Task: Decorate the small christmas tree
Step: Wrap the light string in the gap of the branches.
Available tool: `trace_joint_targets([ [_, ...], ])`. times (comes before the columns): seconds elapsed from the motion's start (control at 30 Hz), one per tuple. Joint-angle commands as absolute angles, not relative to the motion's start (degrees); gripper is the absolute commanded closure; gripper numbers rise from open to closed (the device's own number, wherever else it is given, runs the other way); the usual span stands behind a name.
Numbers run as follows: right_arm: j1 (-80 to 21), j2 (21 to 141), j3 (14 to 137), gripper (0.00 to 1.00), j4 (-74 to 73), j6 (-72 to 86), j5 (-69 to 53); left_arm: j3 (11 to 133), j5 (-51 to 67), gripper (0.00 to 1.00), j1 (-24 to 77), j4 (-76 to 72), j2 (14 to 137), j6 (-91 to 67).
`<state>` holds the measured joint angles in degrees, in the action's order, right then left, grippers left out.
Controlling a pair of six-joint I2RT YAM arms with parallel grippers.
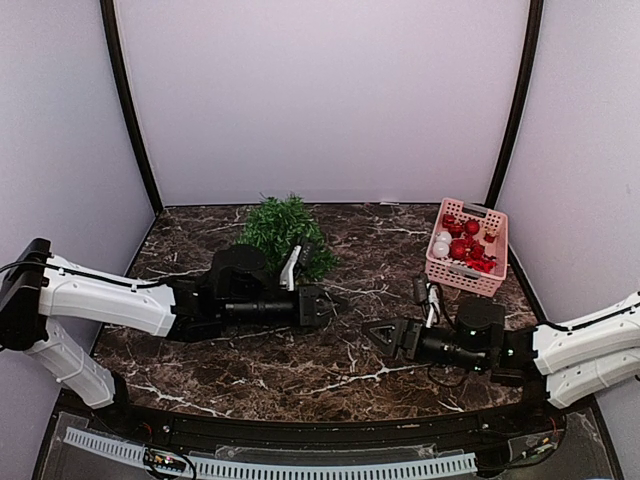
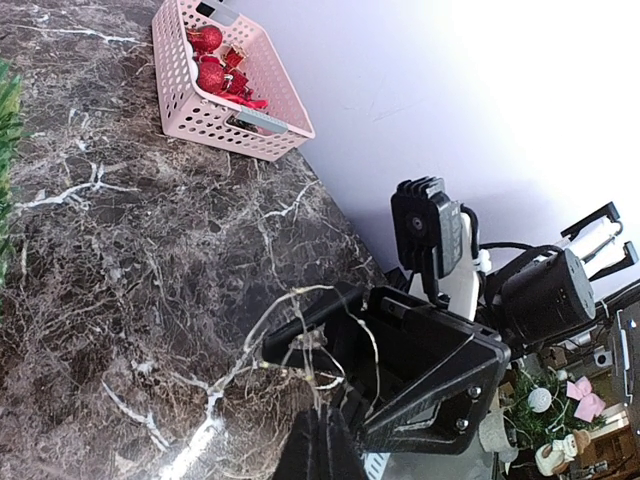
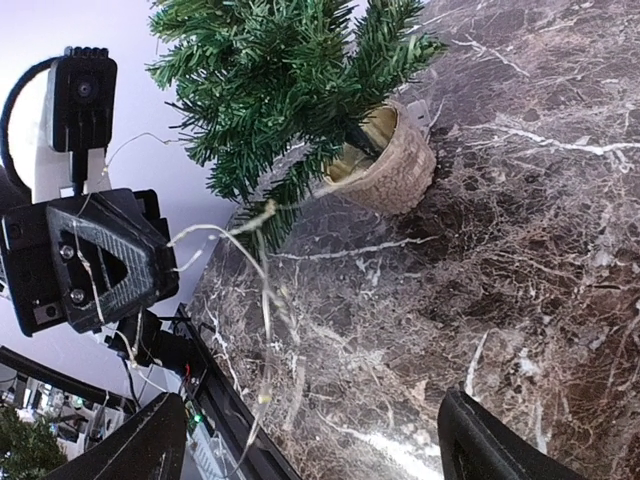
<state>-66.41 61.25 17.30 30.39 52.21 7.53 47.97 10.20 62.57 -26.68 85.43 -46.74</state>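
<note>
Left gripper point(image 1: 322, 303), jaws pressed together, hovered well above the dark white-veined marble table point(image 1: 300, 375). The small christmas tree point(image 1: 285, 230), bushy green in a round tan base, stood upright just behind it, left of centre. Right gripper point(image 1: 384, 334) had its jaws spread wide. A pink perforated plastic basket point(image 1: 462, 276) of red and white ornaments sat far right.

Dark veined marble bench point(image 1: 330, 365), with a pink perforated basket point(image 1: 465, 278) of red and white ornaments point(image 1: 460, 248) at its far right corner.
</note>
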Motion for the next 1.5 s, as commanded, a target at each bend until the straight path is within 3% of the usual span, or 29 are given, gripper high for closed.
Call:
trace_joint_targets([
  [0.0,-66.9,63.0,17.7,0.11,43.2,55.0,7.8,48.6,9.8,1.00,62.9,-29.1,84.9,-46.8],
  [0.2,-66.4,64.2,18.0,0.08,43.8,58.8,13.1,47.7,10.1,1.00,63.0,-30.1,84.4,-45.7],
  [0.4,-65.6,68.5,22.6,0.27,39.5,59.2,13.7,47.3,11.9,1.00,63.0,-30.9,83.9,-44.5],
  [0.5,-65.1,70.1,22.9,0.45,42.3,59.7,13.1,46.6,11.8,1.00,63.0,-30.9,83.2,-44.0],
  [0.63,-64.5,71.1,23.2,0.86,44.9,60.8,12.9,46.1,10.1,1.00,63.0,-27.9,81.5,-42.8],
  [0.7,-64.2,71.0,23.9,1.00,43.6,61.0,13.2,46.3,8.4,0.97,63.0,-24.4,80.6,-41.4],
  [0.8,-64.1,70.2,24.9,1.00,40.1,60.5,15.1,47.4,4.9,0.84,63.0,-16.2,78.7,-39.0],
  [0.9,-64.0,69.3,26.1,1.00,36.7,59.1,17.1,47.2,2.4,0.62,63.0,-10.2,75.5,-37.4],
  [1.03,-64.0,68.3,29.8,1.00,28.8,56.6,20.0,44.0,-0.2,0.45,63.0,-3.5,70.3,-37.8],
  [1.27,-64.1,66.1,33.2,1.00,20.2,53.0,25.0,41.9,-7.0,0.36,62.7,11.0,63.1,-41.3],
  [1.47,-64.1,66.3,36.0,1.00,16.1,51.1,27.4,39.0,-6.5,0.36,58.2,13.2,63.5,-44.6],
])
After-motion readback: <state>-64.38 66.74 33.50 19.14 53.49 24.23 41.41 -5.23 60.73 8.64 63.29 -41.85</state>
